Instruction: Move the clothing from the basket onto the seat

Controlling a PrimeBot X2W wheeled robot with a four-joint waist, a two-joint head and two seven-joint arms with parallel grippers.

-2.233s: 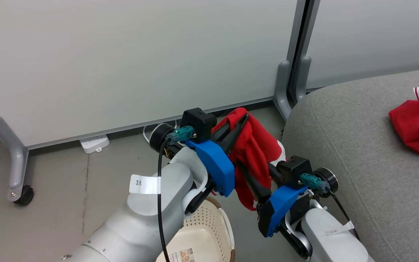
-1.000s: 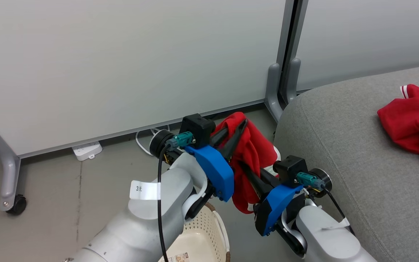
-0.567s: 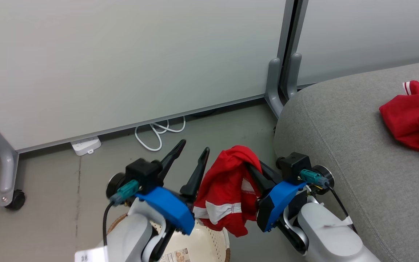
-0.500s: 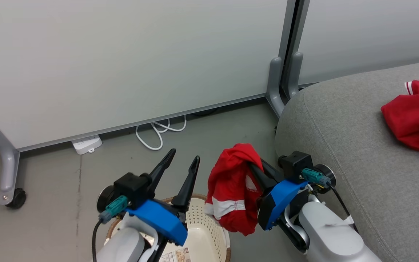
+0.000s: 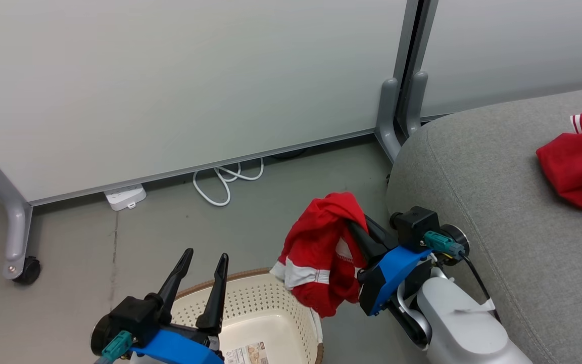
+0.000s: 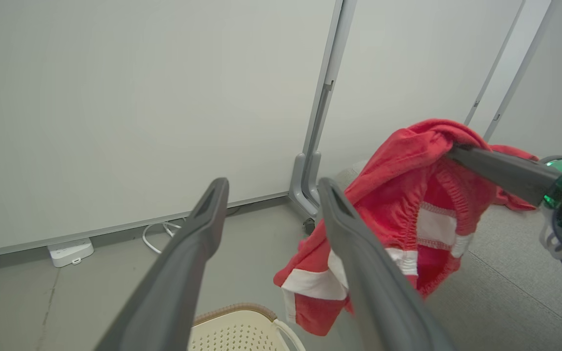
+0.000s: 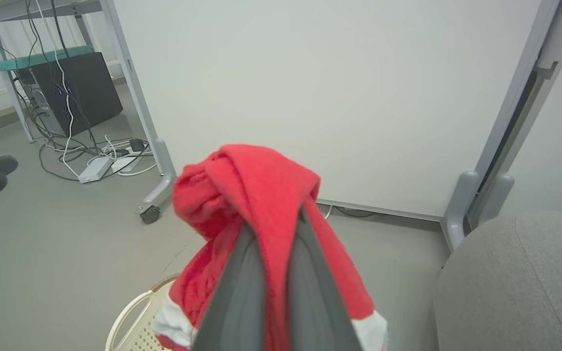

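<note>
A red garment with white stripes (image 5: 321,258) hangs off the floor beside the seat (image 5: 498,212), a large grey upholstered block on the right. My right gripper (image 5: 350,223) is shut on the garment's top fold, its tips buried in cloth; in the right wrist view the gripper (image 7: 276,225) pinches the garment (image 7: 251,180). My left gripper (image 5: 205,254) stands open with nothing between its fingers, above the cream perforated basket (image 5: 243,278) at the bottom edge. From the left wrist, that gripper (image 6: 273,187) is left of the hanging garment (image 6: 408,185). A second red garment (image 5: 579,167) lies on the seat.
Pale partition panels close the back, with grey legs (image 5: 398,114) beside the seat's corner and a castor leg (image 5: 18,242) at left. A white power strip (image 5: 125,196) and a looped cable (image 5: 225,179) lie on the grey floor. A black box and wires (image 7: 76,87) sit beyond.
My left gripper let go of the red garment, opened wide and dropped back down-left over the basket. The garment now hangs from the right gripper alone. The camera shifted slightly.
</note>
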